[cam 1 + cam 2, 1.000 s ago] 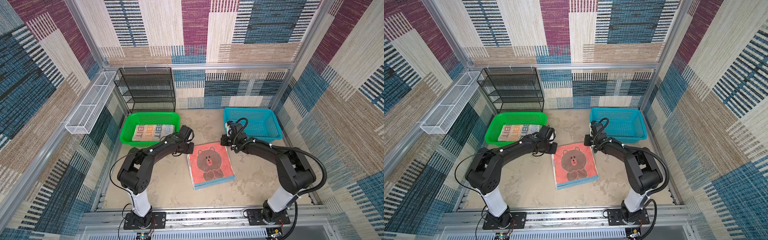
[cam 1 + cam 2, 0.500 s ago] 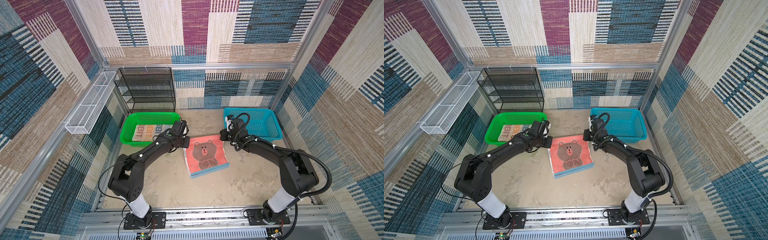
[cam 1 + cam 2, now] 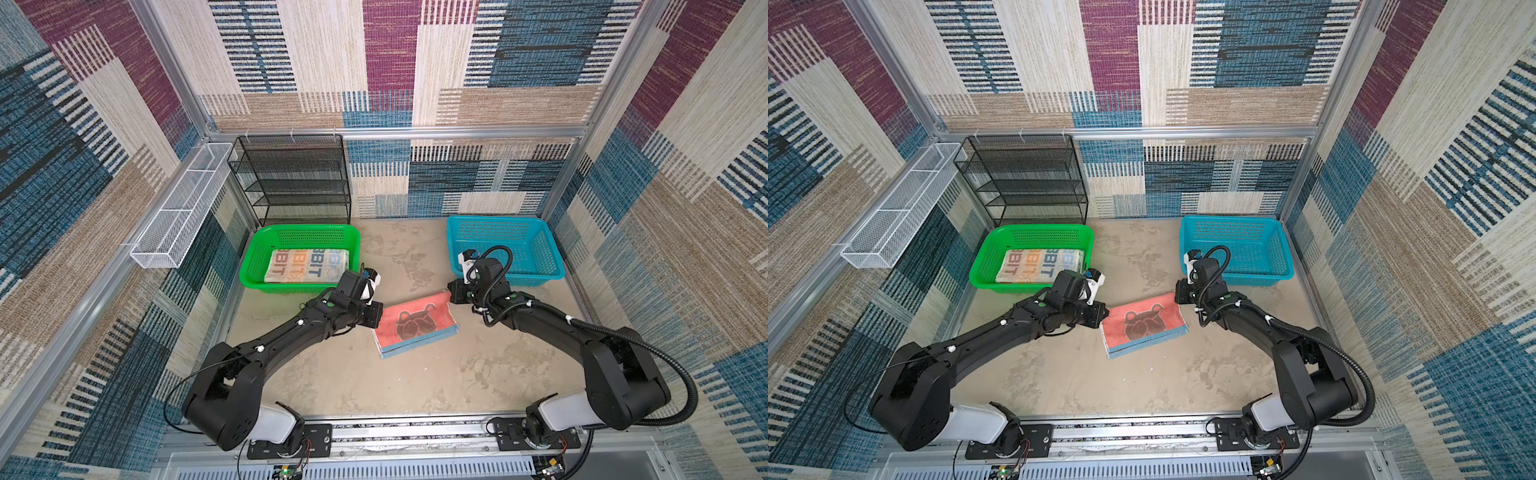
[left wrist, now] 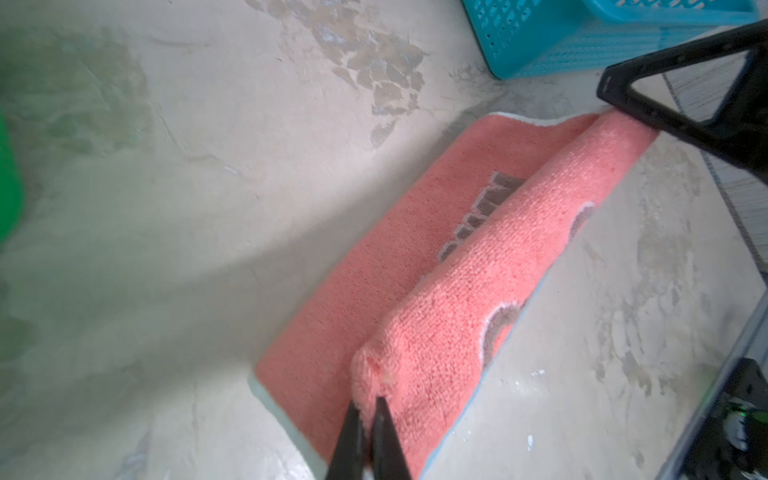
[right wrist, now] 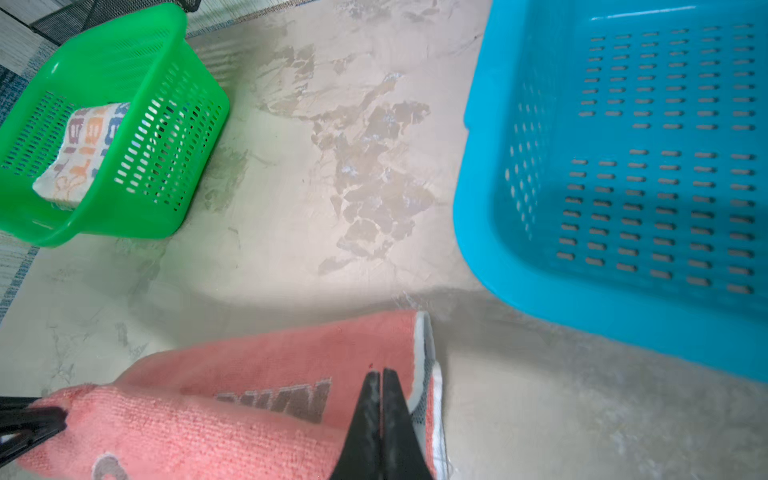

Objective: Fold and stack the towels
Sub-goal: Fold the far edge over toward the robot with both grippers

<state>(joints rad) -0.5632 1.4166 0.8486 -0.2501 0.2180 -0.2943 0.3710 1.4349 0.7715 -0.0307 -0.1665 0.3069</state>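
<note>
A coral towel (image 3: 415, 324) (image 3: 1142, 322) with a brown bear face lies mid-table on a blue-edged layer (image 3: 419, 345). Its far edge is raised and rolls over toward the front. My left gripper (image 3: 379, 316) (image 3: 1100, 318) (image 4: 368, 405) is shut on the towel's far left corner. My right gripper (image 3: 451, 296) (image 3: 1177, 296) (image 5: 380, 372) is shut on the far right corner. Both wrist views show the coral cloth (image 4: 478, 270) (image 5: 249, 365) bunched at the closed tips. A whitish towel with orange and blue letters (image 3: 307, 266) (image 3: 1040, 266) (image 5: 83, 149) lies folded in the green basket (image 3: 299, 229).
The green basket (image 3: 1034, 228) stands back left and a blue basket (image 3: 498, 220) (image 3: 1229, 219) (image 5: 623, 166) back right, just behind my right gripper. A black mesh shelf (image 3: 295, 178) stands against the back wall. A white wire tray (image 3: 178, 208) hangs on the left wall.
Both grippers have lifted the coral towel's far edge off the stack and brought it toward the front. The bear face now looks shorter and creased.
</note>
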